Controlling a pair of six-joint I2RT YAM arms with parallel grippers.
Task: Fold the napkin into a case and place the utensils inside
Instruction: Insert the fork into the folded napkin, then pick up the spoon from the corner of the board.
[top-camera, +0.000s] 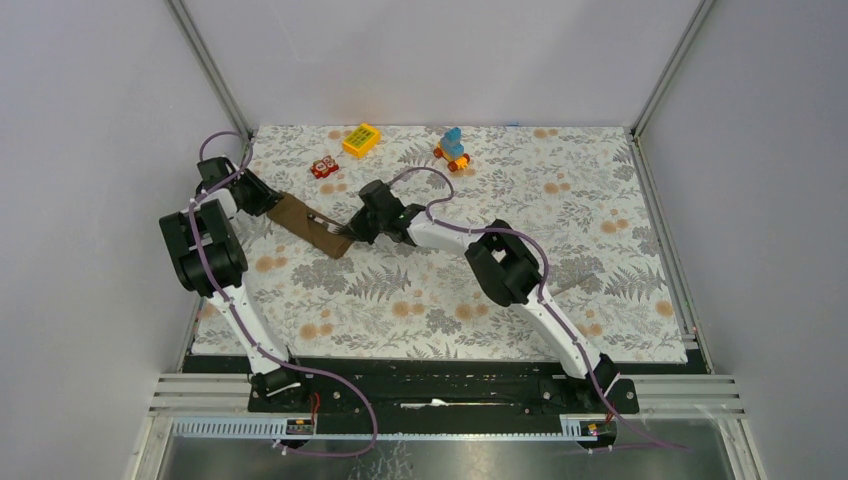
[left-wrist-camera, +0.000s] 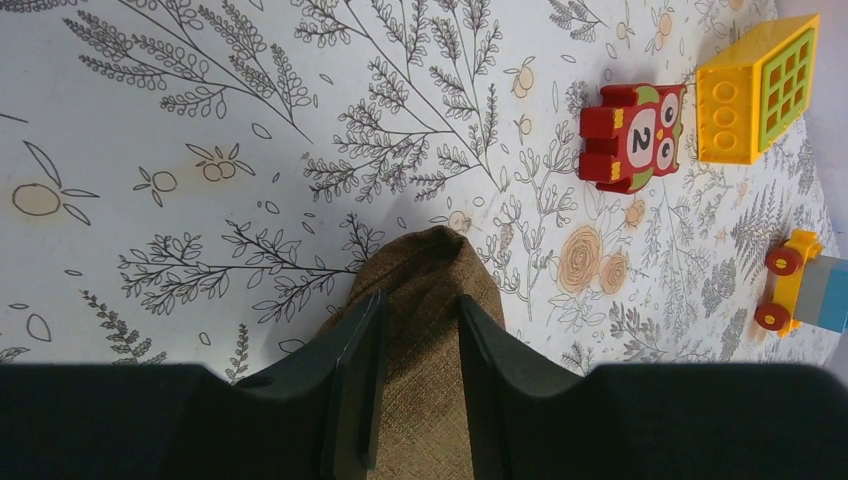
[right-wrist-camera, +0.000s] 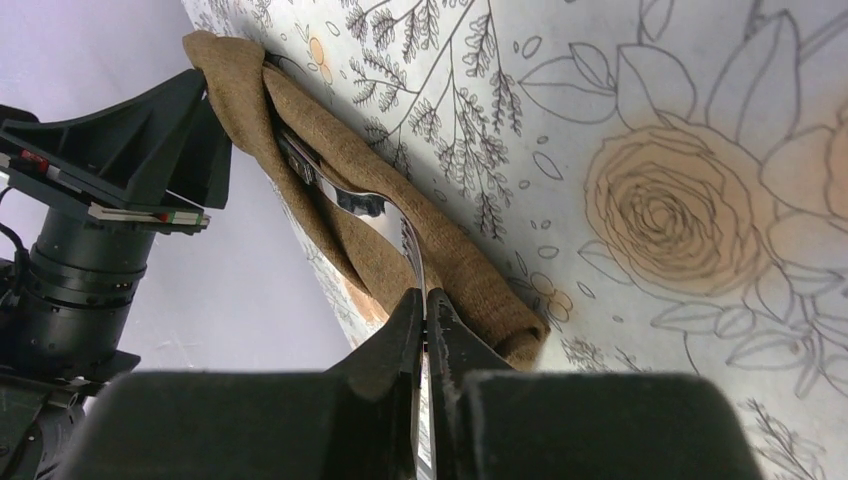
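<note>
The brown napkin lies folded as a narrow case (top-camera: 305, 222) on the tablecloth at the back left. My left gripper (top-camera: 270, 200) is part open around the case's left end; in the left wrist view the bunched cloth (left-wrist-camera: 430, 265) sits between its fingers (left-wrist-camera: 365, 340). My right gripper (top-camera: 345, 232) is at the case's right end, shut on the thin handle of the silver spoon (right-wrist-camera: 365, 200). The spoon runs into the fold of the case (right-wrist-camera: 460, 262). The right gripper (right-wrist-camera: 424, 298) pinches the handle tight. The dark stick utensil cannot be told apart inside the fold.
A red owl block (top-camera: 323, 168), a yellow block (top-camera: 361, 139) and a blue and orange toy car (top-camera: 452, 148) stand behind the case on the floral tablecloth (top-camera: 560, 200). They also show in the left wrist view: red block (left-wrist-camera: 632, 137), yellow block (left-wrist-camera: 757, 88), car (left-wrist-camera: 800, 285).
</note>
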